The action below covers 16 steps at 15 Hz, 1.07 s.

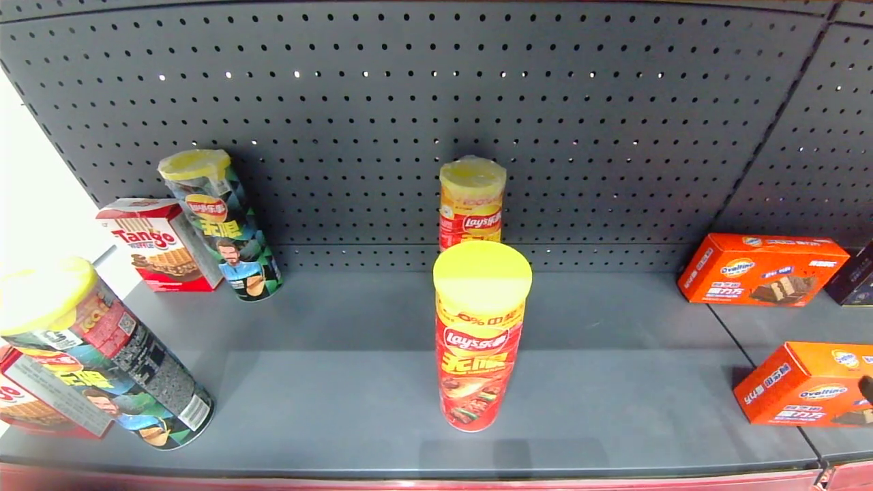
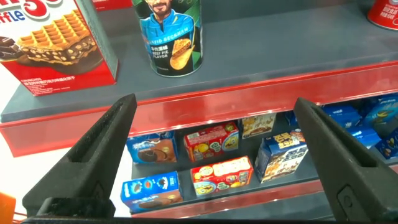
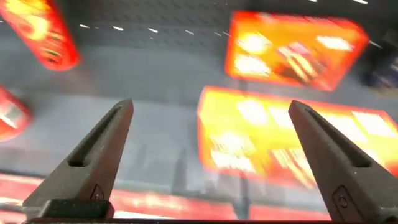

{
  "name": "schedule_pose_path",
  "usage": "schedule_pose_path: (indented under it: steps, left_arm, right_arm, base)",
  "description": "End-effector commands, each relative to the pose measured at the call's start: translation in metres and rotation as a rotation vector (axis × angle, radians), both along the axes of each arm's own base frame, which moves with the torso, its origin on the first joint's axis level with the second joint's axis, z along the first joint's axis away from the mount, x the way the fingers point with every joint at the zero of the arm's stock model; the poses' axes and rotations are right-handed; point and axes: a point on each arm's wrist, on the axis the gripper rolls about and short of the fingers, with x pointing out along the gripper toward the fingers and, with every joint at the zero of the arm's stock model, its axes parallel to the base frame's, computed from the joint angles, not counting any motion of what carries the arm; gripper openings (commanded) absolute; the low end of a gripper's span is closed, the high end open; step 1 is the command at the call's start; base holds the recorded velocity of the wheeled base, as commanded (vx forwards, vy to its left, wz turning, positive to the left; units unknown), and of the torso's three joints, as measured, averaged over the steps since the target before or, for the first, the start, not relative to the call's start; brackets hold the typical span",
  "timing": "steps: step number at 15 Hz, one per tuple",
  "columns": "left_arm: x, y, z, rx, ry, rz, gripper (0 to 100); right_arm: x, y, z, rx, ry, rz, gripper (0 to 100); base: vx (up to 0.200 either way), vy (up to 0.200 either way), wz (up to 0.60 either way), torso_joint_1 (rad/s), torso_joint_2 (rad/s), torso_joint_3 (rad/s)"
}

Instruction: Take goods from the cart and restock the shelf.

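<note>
While the robot faces it, the grey shelf point(image 1: 341, 382) takes up nearly the whole scene, with a perforated back panel point(image 1: 436, 102) behind and a red lip point(image 2: 261, 93) along its front. Both arms are held out in front of that lip, short of the deck. The left gripper point(image 2: 214, 106) points at the lip near the shelf's left end, its jaws spread wide with nothing between them. The right gripper point(image 3: 210, 106) is released and bare as well, aimed at the right end of the deck; its own view is blurred.

At that end, the nearer orange box point(image 1: 805, 385) lies close to the front edge. The farther orange box point(image 1: 760, 267) lies back by the panel, apart from the first, with a dark box point(image 1: 856, 279) just beside it at the far right.

Wide bare deck runs on either side of the middle. The front red can point(image 1: 481, 334) stands upright there, and the rear red can point(image 1: 472, 201) stands behind it at the panel. At the left end the front dark can point(image 1: 102, 354) stands near the front edge beside the front wafer box point(image 1: 41, 402). The rear dark can point(image 1: 222, 225) and rear wafer box point(image 1: 160, 242) stand side by side at the back.

Beneath the lip, a lower shelf point(image 2: 249, 191) holds small snack boxes point(image 2: 214, 177).
</note>
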Motion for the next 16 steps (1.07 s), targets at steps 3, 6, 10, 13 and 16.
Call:
schedule_pose_path:
  steps: [3, 6, 10, 13, 16]
  left_arm:
    - [0.000, 0.000, 0.000, 0.000, 0.001, 0.002, 100]
    - [0.000, 0.000, 0.000, -0.001, 0.000, 0.002, 100]
    - [0.000, 0.000, 0.000, -0.001, 0.000, 0.002, 100]
    - [0.000, 0.000, 0.000, -0.001, 0.000, 0.003, 100]
    - [0.000, 0.000, 0.000, -0.004, 0.000, 0.003, 100]
  right_arm:
    - [-0.063, -0.013, -0.047, -0.023, -0.069, -0.070, 100]
    - [-0.070, -0.014, -0.062, -0.023, -0.069, -0.066, 100]
    - [-0.059, -0.011, -0.100, -0.045, 0.047, 0.010, 100]
    - [-0.060, -0.009, -0.106, -0.055, 0.100, 0.082, 100]
    - [-0.060, -0.009, -0.106, -0.006, 0.107, 0.070, 100]
  base:
    - [0.000, 0.000, 0.00, 0.000, 0.00, 0.000]
    - [0.000, 0.000, 0.00, 0.000, 0.00, 0.000]
    - [0.000, 0.000, 0.00, 0.000, 0.00, 0.000]
    - [0.000, 0.000, 0.00, 0.000, 0.00, 0.000]
    - [0.000, 0.000, 0.00, 0.000, 0.00, 0.000]
